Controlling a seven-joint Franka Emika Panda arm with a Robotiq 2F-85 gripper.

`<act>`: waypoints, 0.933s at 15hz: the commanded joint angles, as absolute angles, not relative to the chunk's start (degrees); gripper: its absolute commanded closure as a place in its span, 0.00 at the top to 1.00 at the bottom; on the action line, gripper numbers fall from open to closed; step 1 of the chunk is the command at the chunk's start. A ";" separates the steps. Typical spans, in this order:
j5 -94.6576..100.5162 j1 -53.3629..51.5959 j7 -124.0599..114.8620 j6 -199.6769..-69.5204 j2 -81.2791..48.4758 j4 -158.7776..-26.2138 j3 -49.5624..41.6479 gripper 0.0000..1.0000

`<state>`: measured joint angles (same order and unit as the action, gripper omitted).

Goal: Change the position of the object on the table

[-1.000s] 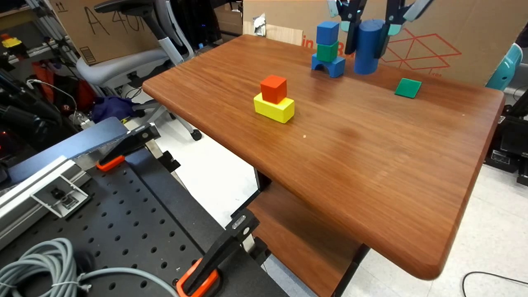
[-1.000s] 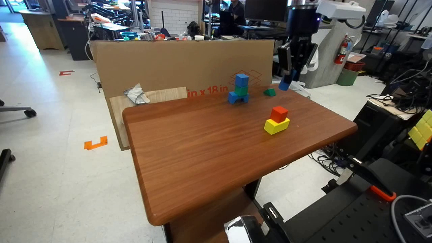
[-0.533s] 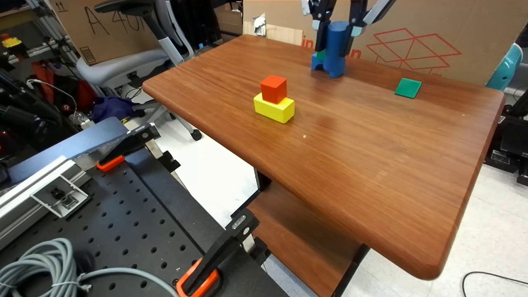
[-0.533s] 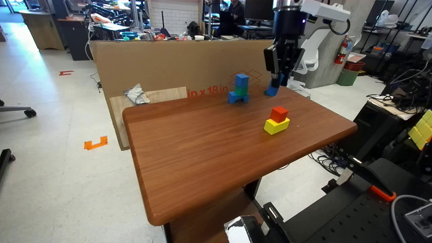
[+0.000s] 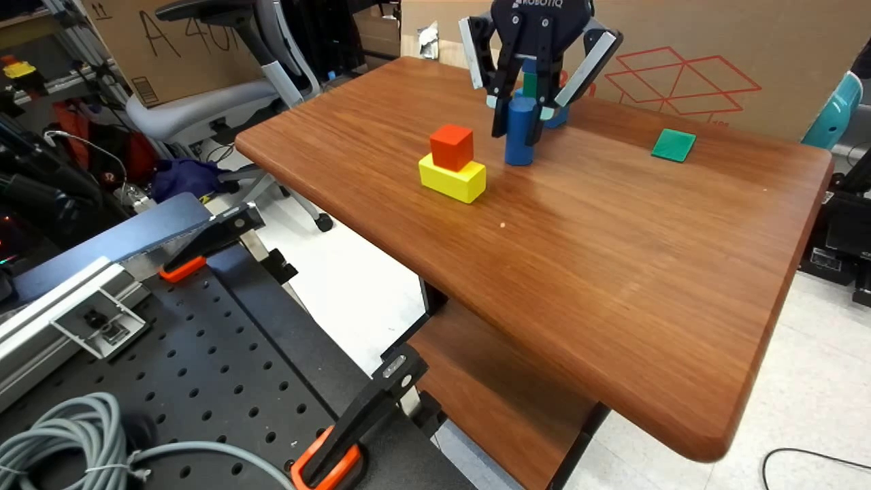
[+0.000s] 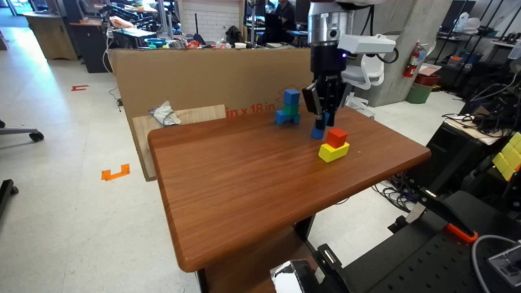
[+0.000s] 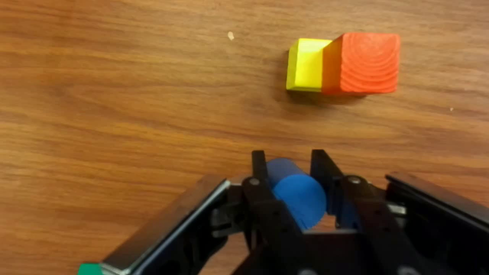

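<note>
Nearest in an exterior view, a coil of grey cable (image 5: 105,435) lies on a black perforated plate (image 5: 224,398), and two black clamps with orange grips (image 5: 364,412) grip its edge. Beyond is the brown wood-grain desk (image 5: 646,272). First on it comes a bright yellow rectangular block (image 5: 449,182), lying flat and topped by an orange-red wooden cube (image 5: 452,146); in the wrist view the cube sits toward one end of the block.

A strip of bare desk parts that pair from the smooth blue cylinder (image 5: 519,148), which is between the pair and a three-block tower (image 6: 291,108) farther back. The fingers (image 5: 500,119) are clamped on the cylinder's opposite sides. Its long axis runs close to upright here; in an exterior view its lower end (image 6: 317,133) slants a little toward the picture's left. Whether it touches the desk I cannot tell.

The tower is a blue arch block (image 6: 287,117) under a green cube (image 6: 290,109) and a blue cube (image 6: 291,97). Well apart from it lies a flat-faced green piece (image 5: 674,145). Farthest, a brown cardboard panel with red print (image 5: 782,41) stands behind the desk.
</note>
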<state>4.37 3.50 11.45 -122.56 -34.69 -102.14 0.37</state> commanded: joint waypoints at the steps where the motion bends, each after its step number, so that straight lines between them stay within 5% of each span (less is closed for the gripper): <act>1: 6.72 1.94 9.74 -121.08 -37.41 -98.43 -0.55 0.09; 2: 7.05 1.80 9.52 -120.92 -37.59 -98.19 -0.54 0.09; 3: 7.29 1.62 9.37 -120.64 -37.69 -97.98 -0.61 0.46; 4: 7.44 1.59 9.44 -120.18 -37.66 -97.90 -0.55 0.61; 9: 7.15 1.84 12.27 -117.35 -30.62 -104.85 0.82 0.96; 14: 8.78 1.12 12.74 -120.92 -16.04 -117.57 0.76 1.00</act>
